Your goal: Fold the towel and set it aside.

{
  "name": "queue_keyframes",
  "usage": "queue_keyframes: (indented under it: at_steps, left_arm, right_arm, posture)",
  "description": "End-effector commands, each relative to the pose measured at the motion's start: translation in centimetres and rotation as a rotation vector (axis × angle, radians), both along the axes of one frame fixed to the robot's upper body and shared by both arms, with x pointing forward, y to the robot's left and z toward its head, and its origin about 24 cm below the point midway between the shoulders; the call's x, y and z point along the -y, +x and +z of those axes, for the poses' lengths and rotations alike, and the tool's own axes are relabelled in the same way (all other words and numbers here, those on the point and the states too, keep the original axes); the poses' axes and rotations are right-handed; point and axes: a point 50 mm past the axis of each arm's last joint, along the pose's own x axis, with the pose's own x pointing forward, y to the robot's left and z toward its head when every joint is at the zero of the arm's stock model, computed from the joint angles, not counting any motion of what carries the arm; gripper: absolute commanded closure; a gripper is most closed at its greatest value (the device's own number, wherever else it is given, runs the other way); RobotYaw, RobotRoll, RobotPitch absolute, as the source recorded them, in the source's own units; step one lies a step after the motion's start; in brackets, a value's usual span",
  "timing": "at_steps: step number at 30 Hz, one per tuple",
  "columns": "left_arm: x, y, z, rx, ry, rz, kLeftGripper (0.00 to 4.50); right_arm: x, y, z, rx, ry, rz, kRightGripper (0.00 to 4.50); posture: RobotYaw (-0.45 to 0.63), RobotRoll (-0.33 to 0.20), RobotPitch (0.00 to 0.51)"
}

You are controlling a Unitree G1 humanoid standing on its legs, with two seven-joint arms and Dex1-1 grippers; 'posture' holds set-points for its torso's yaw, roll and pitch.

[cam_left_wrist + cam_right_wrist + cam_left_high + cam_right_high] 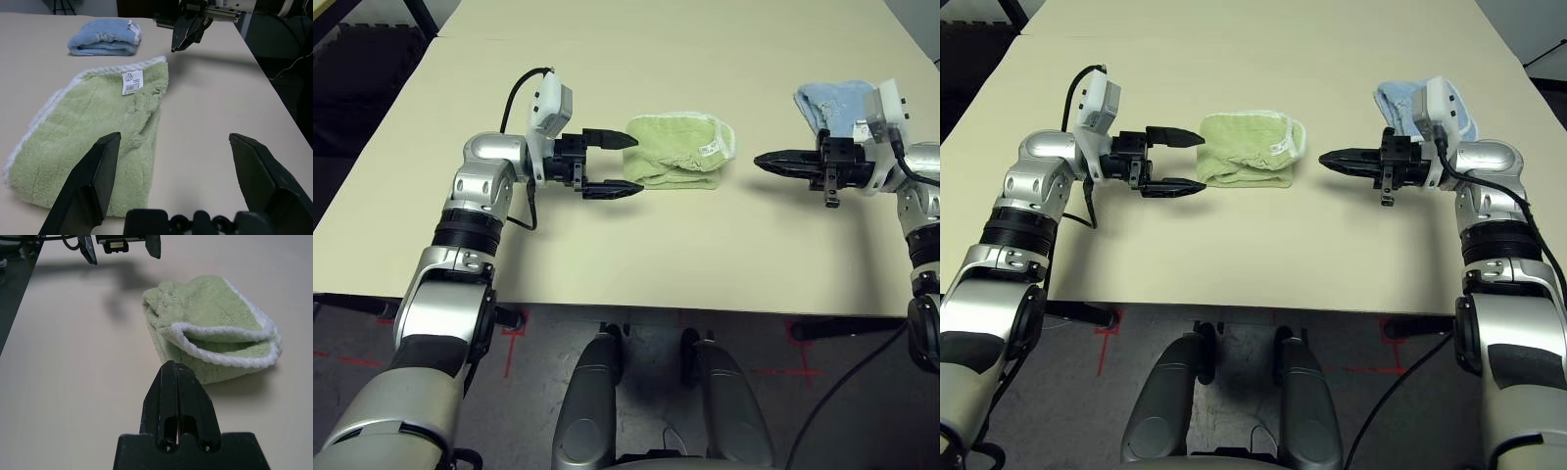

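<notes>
The light green towel [681, 150] with white edging lies folded on the table's middle, a white label [132, 82] on its upper layer. My left gripper [626, 164] is open at the towel's left end, one finger over its edge and the other just in front of it, holding nothing. My right gripper [760, 161] is shut and empty, pointing at the towel from its right with a small gap of bare table between them. The right wrist view shows the towel's folded layers [215, 330] beyond the closed fingertips [175, 374].
A smaller light blue folded towel [832, 106] lies at the back right, just behind my right wrist. The beige table [636, 264] stretches bare in front of the towel and to the far back. Its front edge is close to my body.
</notes>
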Motion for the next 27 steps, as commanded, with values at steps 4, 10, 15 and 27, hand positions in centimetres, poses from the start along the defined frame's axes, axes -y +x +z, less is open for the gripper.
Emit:
queue_keyframes:
  at_steps: [4,10,15,27]
  left_arm:
    - [0.1,0.4,-0.1,-0.025,-0.028,0.003,0.65]
    - [0.3,0.9,-0.1,-0.033,-0.044,0.042,2.94]
    - [0.8,1.3,0.5,-0.024,-0.067,0.069,4.48]
    - [2.1,1.4,1.3,-0.011,-0.058,0.053,4.48]
  right_arm:
    - [-0.4,0.0,-0.3,0.000,-0.019,0.006,4.50]
    - [-1.1,0.8,0.5,0.029,0.035,-0.031,4.50]
    - [-2.5,1.3,1.2,0.034,0.108,-0.011,4.50]
    - [-6.1,1.6,1.3,0.030,0.014,0.058,4.50]
  posture:
    - [0.04,0.000,0.236]
    - [0.04,0.000,0.238]
    - [0.04,0.000,0.241]
    - [0.05,0.000,0.248]
